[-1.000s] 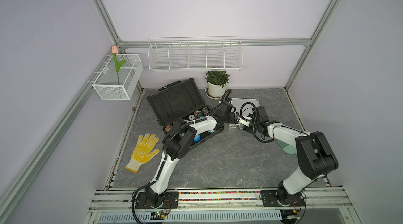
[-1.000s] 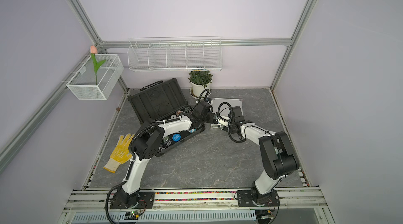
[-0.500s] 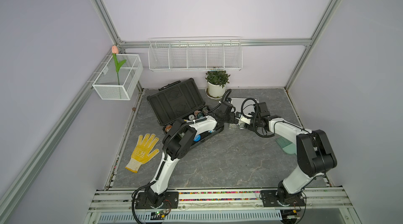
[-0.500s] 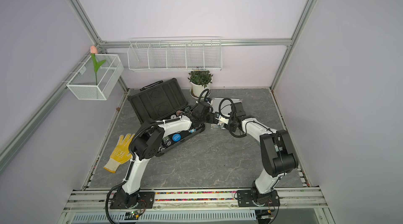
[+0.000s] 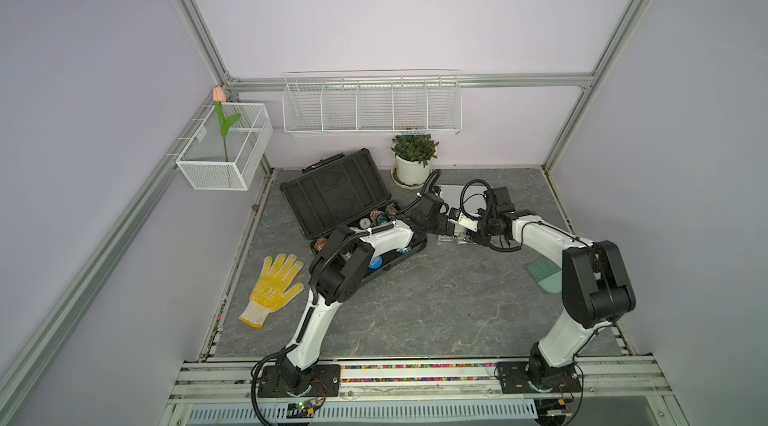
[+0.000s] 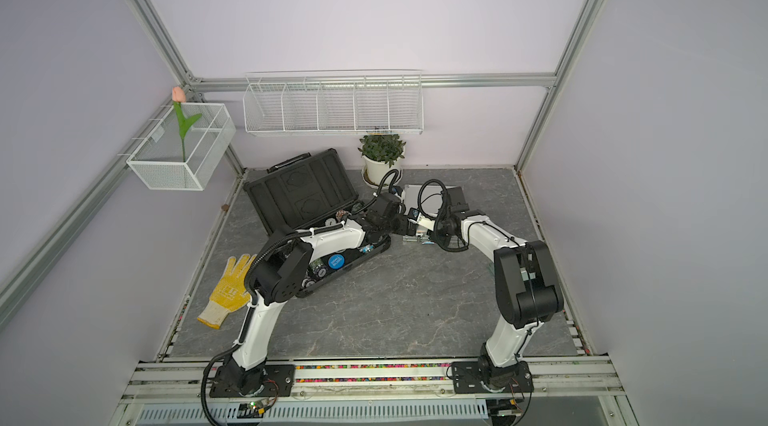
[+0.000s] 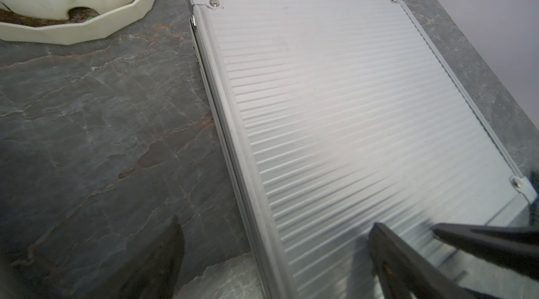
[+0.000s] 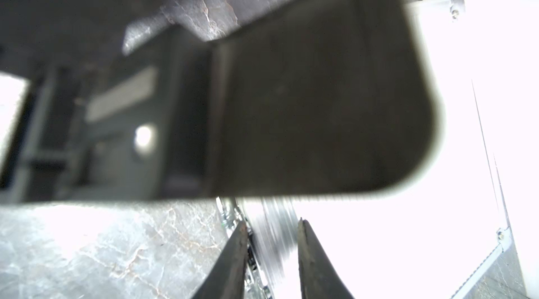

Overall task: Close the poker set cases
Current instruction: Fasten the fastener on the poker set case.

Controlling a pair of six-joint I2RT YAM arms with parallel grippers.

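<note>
Nearest me, the dark-grey case (image 5: 336,195) sits open: base under the L arm (image 5: 386,237) w/ chips (image 5: 376,216) showing, lid propped up toward the back-left. That one's not done.

Just past it both grippers meet at the front edge of the silver case (image 7: 350,108), which lies flat, lid down, beside the plant pot (image 5: 409,170). L gripper (image 5: 445,230): jaws wide apart, holding nothing. R gripper (image 8: 272,224): fingers a narrow gap apart, straddling the front rim.

Step in hand, I'd say: securing the silver case, prob. at a latch. Next move calls for the R fingers square on the latch and a firm press w/out shoving the case. After that the dark lid wants swinging down.

Hard to see: the R wrist view is blurred and blown out, half blocked by a dark slab (image 8: 291,108) close to the lens. Latches aren't readable. Can't tell whether R pinches anything. The dark case's base is mostly hidden by the L arm.
</note>
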